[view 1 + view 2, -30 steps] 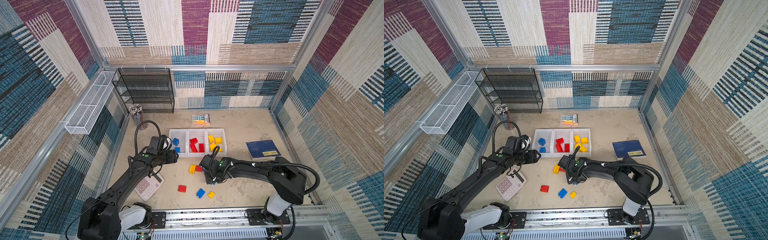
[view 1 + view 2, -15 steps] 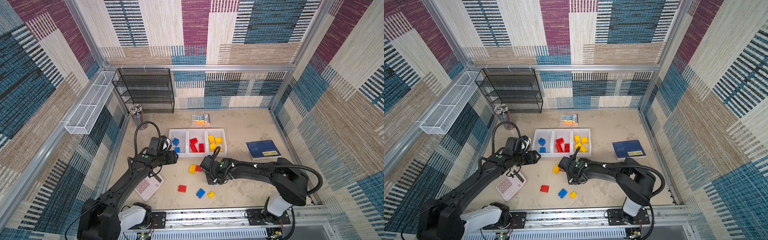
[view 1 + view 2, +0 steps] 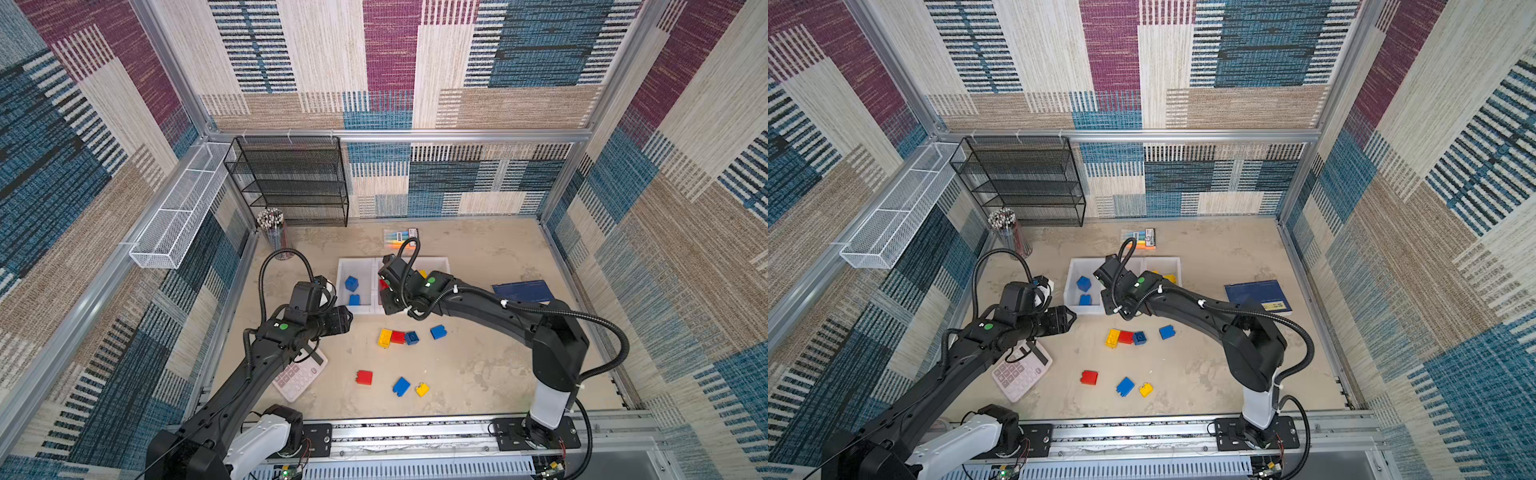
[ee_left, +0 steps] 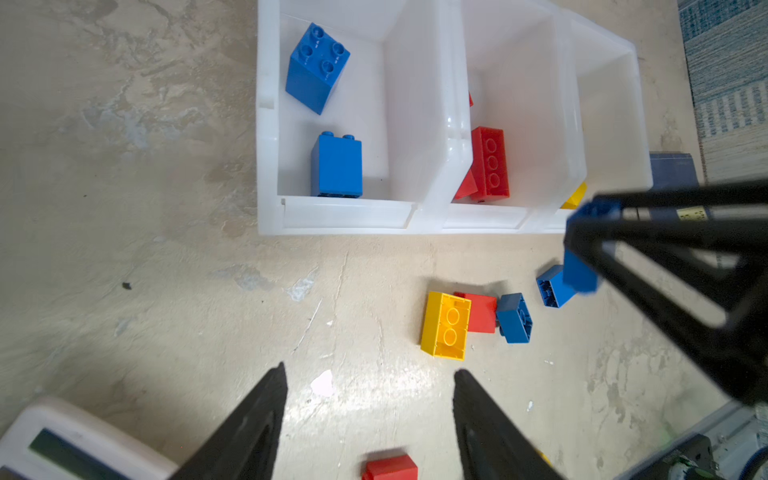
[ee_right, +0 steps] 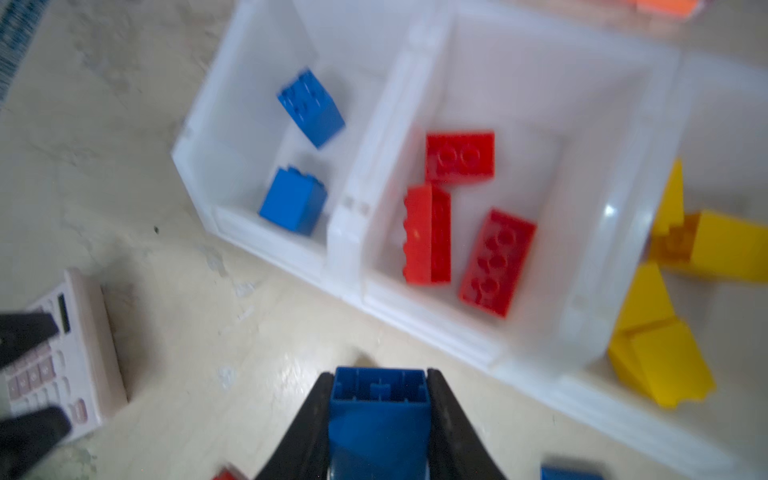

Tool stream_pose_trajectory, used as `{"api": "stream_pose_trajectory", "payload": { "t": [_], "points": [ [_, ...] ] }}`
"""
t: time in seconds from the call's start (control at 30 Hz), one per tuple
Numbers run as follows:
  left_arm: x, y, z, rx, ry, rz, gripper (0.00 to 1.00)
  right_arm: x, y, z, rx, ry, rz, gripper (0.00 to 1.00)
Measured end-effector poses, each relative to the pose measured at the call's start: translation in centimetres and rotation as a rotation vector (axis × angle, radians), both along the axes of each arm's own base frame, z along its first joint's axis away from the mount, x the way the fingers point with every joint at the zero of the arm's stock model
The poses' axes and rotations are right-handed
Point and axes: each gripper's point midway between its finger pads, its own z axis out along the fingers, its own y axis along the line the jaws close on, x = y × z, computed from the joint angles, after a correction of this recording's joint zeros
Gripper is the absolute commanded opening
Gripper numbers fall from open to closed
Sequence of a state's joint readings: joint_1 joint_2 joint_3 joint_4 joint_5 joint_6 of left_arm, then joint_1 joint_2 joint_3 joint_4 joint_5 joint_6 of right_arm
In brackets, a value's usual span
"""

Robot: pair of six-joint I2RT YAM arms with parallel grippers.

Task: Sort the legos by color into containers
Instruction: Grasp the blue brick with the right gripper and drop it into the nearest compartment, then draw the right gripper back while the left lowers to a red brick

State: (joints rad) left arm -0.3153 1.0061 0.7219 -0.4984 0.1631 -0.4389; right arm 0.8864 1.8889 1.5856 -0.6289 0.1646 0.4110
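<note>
- Right gripper [image 5: 379, 376] has swung from the loose bricks [image 3: 398, 336] to the front edge of the bins [image 3: 341, 286], mid-frame in both top views, pinching a blue brick [image 5: 379, 419].
- Left gripper [image 4: 370, 370] hovers spread and empty, lower left of them.

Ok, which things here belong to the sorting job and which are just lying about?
Job: white bins; loose bricks; binned bricks; blue brick in the right end effector.
Lying about: calculator; blue book; highlighter pack; pencil cup; black rack; wire tray.

We record a black rack [image 3: 291, 183] against the back wall, a pencil cup [image 3: 274, 235] beside it, a marker pack [image 3: 395, 236], a blue book [image 3: 523, 291], a pink calculator [image 3: 301, 376].
</note>
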Motion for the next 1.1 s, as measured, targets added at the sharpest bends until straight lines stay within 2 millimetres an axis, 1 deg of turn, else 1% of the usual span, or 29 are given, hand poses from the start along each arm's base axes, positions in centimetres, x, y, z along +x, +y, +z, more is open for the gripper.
{"api": "stream_pose_trajectory", "payload": {
  "t": [0.07, 0.13, 0.23, 0.3, 0.33, 0.37, 0.4, 0.43, 0.47, 0.53, 0.67, 0.73, 1.0, 1.1],
  "points": [
    [-0.4, 0.2, 0.1, -0.005, -0.004, 0.006, 0.67, 2.2, 1.9, 1.0, 0.006, -0.049, 0.028, 0.34],
    [-0.9, 0.3, -0.1, -0.008, -0.001, 0.012, 0.67, 3.5, 3.8, 1.2, 0.012, -0.079, 0.066, 0.34],
    [-1.4, 0.5, -0.5, -0.016, 0.012, 0.025, 0.67, 4.9, 5.8, 0.5, -0.001, -0.095, 0.104, 0.34],
    [-1.8, 0.6, -0.8, -0.018, 0.023, 0.029, 0.67, 5.5, 6.6, -0.1, -0.007, -0.092, 0.124, 0.35],
    [-2.0, 0.7, -1.0, -0.018, 0.030, 0.032, 0.67, 5.9, 6.9, -0.4, -0.009, -0.090, 0.126, 0.37],
    [-2.2, 0.7, -1.1, -0.019, 0.036, 0.035, 0.67, 6.1, 7.1, -0.7, -0.015, -0.089, 0.130, 0.43],
    [-2.3, 0.7, -1.1, -0.021, 0.037, 0.036, 0.67, 6.2, 7.3, -1.1, -0.021, -0.086, 0.133, 0.51],
    [-2.3, 0.7, -1.0, -0.021, 0.036, 0.037, 0.67, 6.3, 7.3, -1.3, -0.026, -0.081, 0.132, 0.62],
    [-2.3, 0.7, -1.0, -0.023, 0.036, 0.039, 0.67, 6.3, 7.2, -1.6, -0.029, -0.073, 0.134, 0.69],
    [-2.3, 0.7, -1.0, -0.024, 0.036, 0.039, 0.67, 6.2, 7.1, -1.8, -0.041, -0.069, 0.143, 0.75],
    [-2.3, 0.7, -1.3, -0.023, 0.047, 0.043, 0.67, 6.0, 7.0, -1.8, -0.048, -0.063, 0.145, 0.77],
    [-2.3, 0.7, -1.4, -0.023, 0.051, 0.044, 0.68, 6.0, 6.8, -1.5, -0.047, -0.064, 0.143, 0.77],
    [-2.4, 0.6, -1.6, -0.028, 0.064, 0.037, 0.68, 5.7, 5.5, 1.9, -0.018, -0.101, 0.128, 0.78],
    [-2.5, 0.3, -1.8, -0.035, 0.073, 0.027, 0.68, 5.0, 4.6, 3.3, -0.008, -0.116, 0.123, 0.78]
  ]
}}
